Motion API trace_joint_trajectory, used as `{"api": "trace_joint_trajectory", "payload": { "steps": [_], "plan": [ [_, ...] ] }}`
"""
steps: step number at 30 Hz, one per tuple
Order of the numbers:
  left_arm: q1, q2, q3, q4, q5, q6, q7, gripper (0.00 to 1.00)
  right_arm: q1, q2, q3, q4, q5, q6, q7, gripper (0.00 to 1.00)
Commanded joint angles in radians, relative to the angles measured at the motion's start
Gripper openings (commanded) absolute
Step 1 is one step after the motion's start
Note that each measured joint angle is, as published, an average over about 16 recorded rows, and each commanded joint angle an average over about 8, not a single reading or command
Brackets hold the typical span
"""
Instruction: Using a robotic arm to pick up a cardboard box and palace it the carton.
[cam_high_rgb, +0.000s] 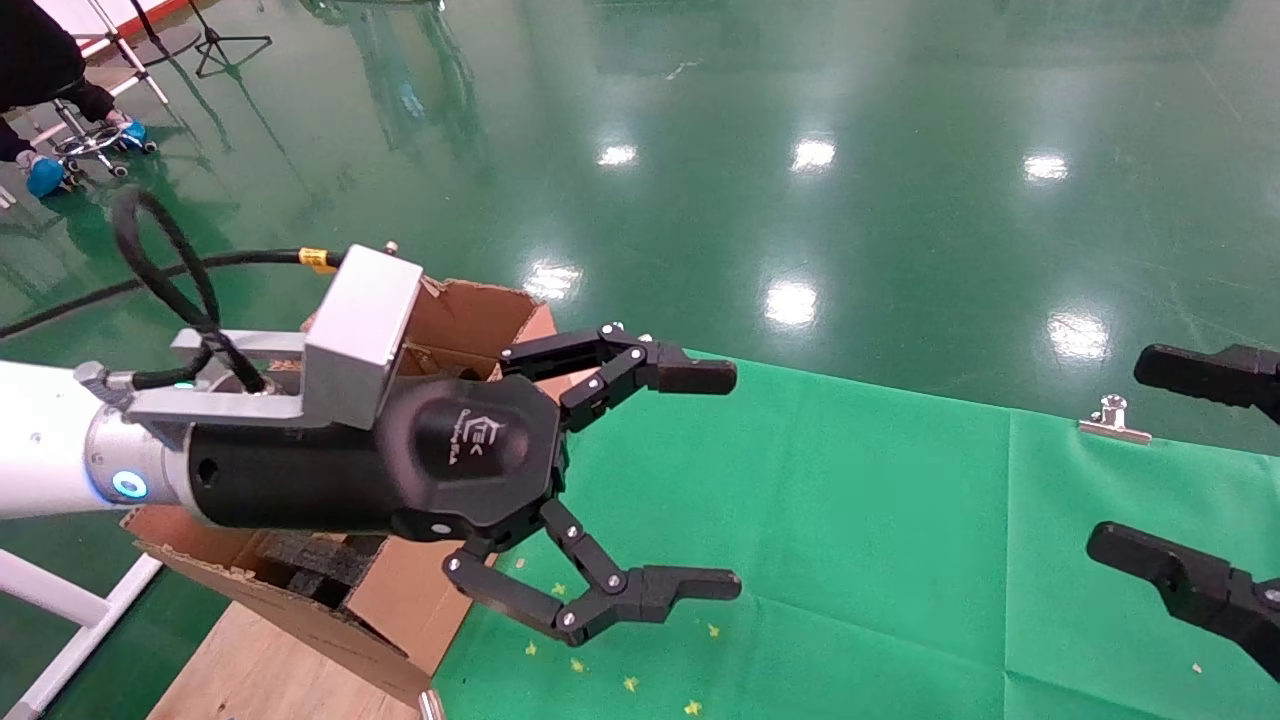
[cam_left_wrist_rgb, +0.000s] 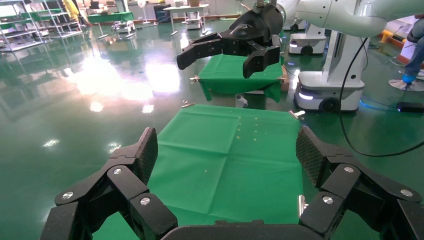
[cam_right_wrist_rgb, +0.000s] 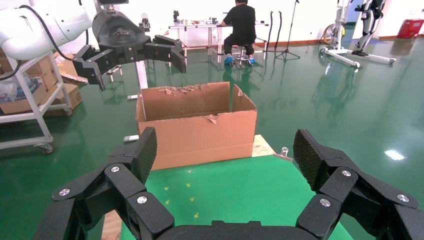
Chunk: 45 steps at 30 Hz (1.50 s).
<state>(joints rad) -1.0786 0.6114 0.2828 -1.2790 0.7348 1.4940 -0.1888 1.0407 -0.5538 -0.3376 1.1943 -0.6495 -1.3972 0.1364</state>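
Closest to the head camera, the robotic arm's left gripper (cam_high_rgb: 735, 480) hung above the green cloth (cam_high_rgb: 850, 560), its black jaws spread wide and holding nothing. Its white arm reached in from the robot's left, crossing over the carton (cam_high_rgb: 470, 320).

At the robot's right edge, the right gripper (cam_high_rgb: 1120, 460) also stood with its jaws spread apart and empty, above the same cloth.

No cardboard box but the carton showed by the cloth; the cloth between the grippers was bare apart from small yellow specks, so where that box lay could not be told. Judged from the task alone, such a box would likely be light and fairly stiff, with slick taped faces, and best pinched across its narrow sides near the middle.

Behind the left gripper, the carton (cam_right_wrist_rgb: 197, 127) sat at the cloth's left end on a wooden board (cam_high_rgb: 260, 670), flaps ragged, dark foam (cam_high_rgb: 310, 565) inside. Its upright torn flaps could catch anything lowered in.

A metal clip (cam_high_rgb: 1113, 420) held the cloth's far edge. Farther off stretched a glossy green floor (cam_high_rgb: 800, 150), with a seated person (cam_right_wrist_rgb: 242, 25) at a distant table.
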Motion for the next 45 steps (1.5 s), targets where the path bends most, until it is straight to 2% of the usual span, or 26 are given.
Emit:
{"api": "trace_joint_trajectory", "payload": {
  "steps": [1,45],
  "plan": [
    [0.0,0.0,0.0,0.0,0.0,0.0,0.0,1.0,0.0,0.0,0.0,0.0,0.0,0.0,0.0,1.0],
    [0.0,0.0,0.0,0.0,0.0,0.0,0.0,1.0,0.0,0.0,0.0,0.0,0.0,0.0,0.0,1.0]
  ]
}}
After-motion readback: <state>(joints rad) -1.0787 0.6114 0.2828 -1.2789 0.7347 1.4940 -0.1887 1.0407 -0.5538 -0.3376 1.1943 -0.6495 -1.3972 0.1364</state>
